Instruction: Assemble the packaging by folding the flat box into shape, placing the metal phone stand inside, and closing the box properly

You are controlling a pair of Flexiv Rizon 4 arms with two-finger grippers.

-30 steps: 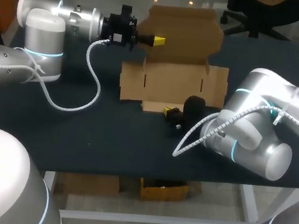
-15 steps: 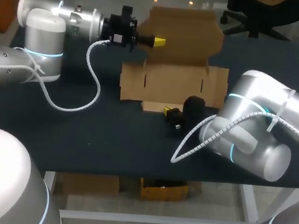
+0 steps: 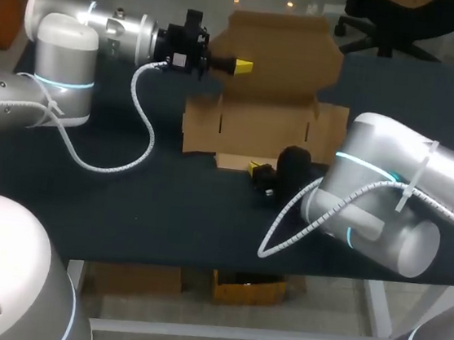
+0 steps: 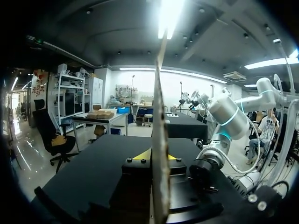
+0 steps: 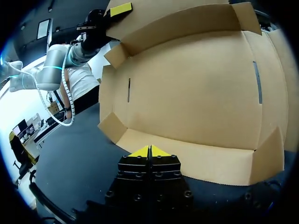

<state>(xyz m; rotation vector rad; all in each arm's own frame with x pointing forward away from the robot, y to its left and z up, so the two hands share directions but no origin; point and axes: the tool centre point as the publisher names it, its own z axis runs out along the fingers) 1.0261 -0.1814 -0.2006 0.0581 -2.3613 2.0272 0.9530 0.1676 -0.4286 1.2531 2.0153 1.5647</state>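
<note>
The brown cardboard box (image 3: 265,123) lies partly folded at the back middle of the table, its side flaps partly raised. Its large lid panel (image 3: 284,45) stands upright behind it. My left gripper (image 3: 241,63) is shut on the lid's left edge; in the left wrist view the cardboard (image 4: 159,116) runs edge-on between the yellow tips of this gripper (image 4: 156,155). My right gripper (image 3: 256,170) is shut and empty, low at the box's front flap. From its wrist the box's inner face (image 5: 196,93) spreads ahead of the closed tips (image 5: 150,150). No metal phone stand shows.
The black table (image 3: 166,204) has free room to the left and front of the box. The left arm's white cable (image 3: 138,119) loops down beside the box's left flap. My right arm's bulky elbow (image 3: 378,212) hangs over the front right.
My right arm's elbow has swung left toward the box while its gripper stayed at the front flap. The left gripper still holds the lid, nudged slightly right.
</note>
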